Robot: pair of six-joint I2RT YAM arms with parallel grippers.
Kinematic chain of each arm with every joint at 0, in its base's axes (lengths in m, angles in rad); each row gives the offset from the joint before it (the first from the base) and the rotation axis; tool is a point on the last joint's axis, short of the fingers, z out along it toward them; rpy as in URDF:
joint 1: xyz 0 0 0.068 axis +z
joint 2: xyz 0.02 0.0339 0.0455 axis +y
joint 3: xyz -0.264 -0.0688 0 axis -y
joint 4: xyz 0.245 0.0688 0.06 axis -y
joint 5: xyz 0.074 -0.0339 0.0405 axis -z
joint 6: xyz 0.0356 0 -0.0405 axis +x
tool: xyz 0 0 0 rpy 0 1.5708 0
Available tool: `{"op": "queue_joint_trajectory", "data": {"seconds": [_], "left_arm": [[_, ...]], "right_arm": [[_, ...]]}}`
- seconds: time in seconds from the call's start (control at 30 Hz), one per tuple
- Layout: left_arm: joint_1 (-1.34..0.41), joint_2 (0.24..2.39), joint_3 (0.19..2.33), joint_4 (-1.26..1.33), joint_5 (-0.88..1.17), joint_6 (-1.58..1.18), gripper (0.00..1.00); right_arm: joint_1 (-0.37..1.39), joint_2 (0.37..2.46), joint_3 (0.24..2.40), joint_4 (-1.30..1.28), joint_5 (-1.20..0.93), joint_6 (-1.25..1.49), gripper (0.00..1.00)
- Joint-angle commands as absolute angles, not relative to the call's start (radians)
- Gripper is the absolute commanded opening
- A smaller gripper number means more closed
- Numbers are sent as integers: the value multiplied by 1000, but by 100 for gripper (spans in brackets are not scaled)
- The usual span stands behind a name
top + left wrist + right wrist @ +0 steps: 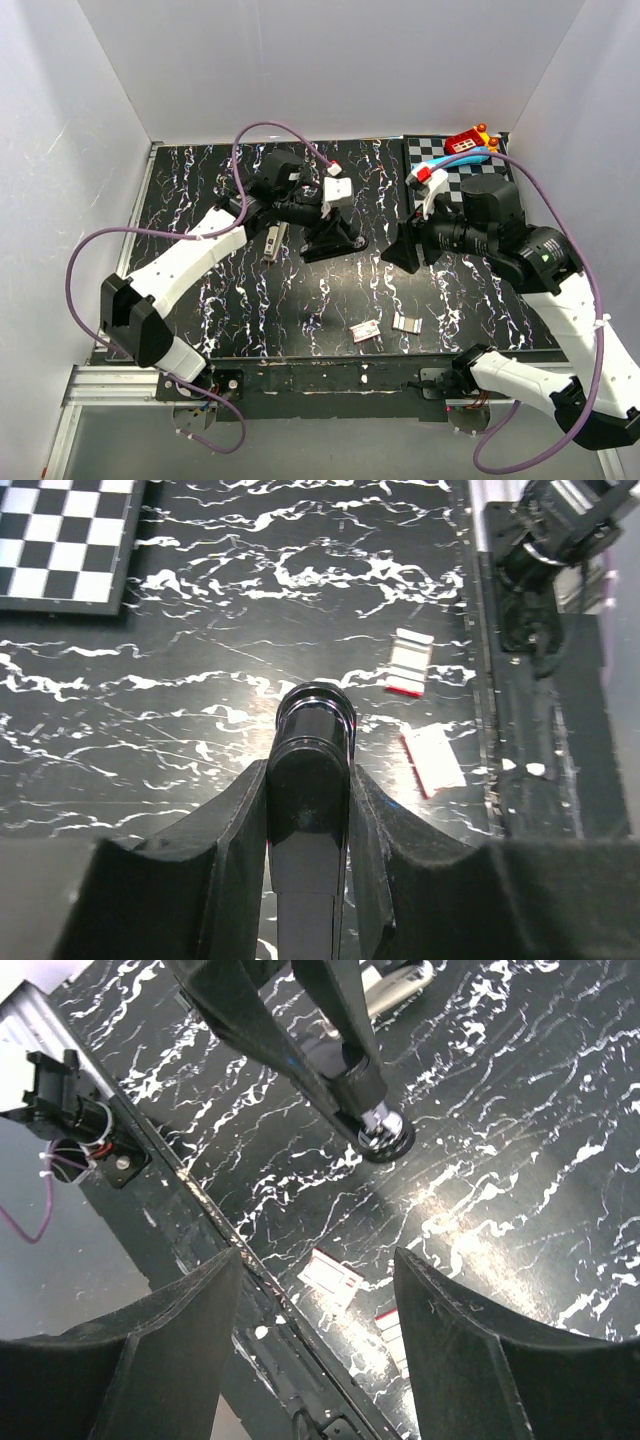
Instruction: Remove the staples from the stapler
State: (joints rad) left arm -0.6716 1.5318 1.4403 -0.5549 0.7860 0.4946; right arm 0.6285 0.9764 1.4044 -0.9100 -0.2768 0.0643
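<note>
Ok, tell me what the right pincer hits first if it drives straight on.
Probably the black chrome-tipped piece clamped in the left pincer, straight ahead of the open right pincer. Depth is unclear: it might pass beneath and meet the table instead.

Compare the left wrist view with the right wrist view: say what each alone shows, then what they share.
Left wrist only: the checkerboard mat. Right wrist only: the silver stapler lying on the table, and the open right pincer. Both: the dark glossy rod clamped in the left pincer, and two red-and-white flat pieces near the table's front edge.
</note>
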Motion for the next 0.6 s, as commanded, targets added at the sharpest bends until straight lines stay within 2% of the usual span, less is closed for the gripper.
{"op": "queue_joint_trajectory", "data": {"seconds": [0.0, 0.3, 0.57], "left_arm": [[-673, 1404, 1413, -534, 888, 384, 0], [-673, 1327, 1373, -514, 959, 233, 0], [-673, 1279, 1348, -480, 1051, 160, 0]], "right_arm": [[630, 1028, 1503, -960, -397, 3, 69], [653, 1132, 1595, -948, -571, -93, 72], [719, 1170, 1621, -969, -604, -216, 72]]}}
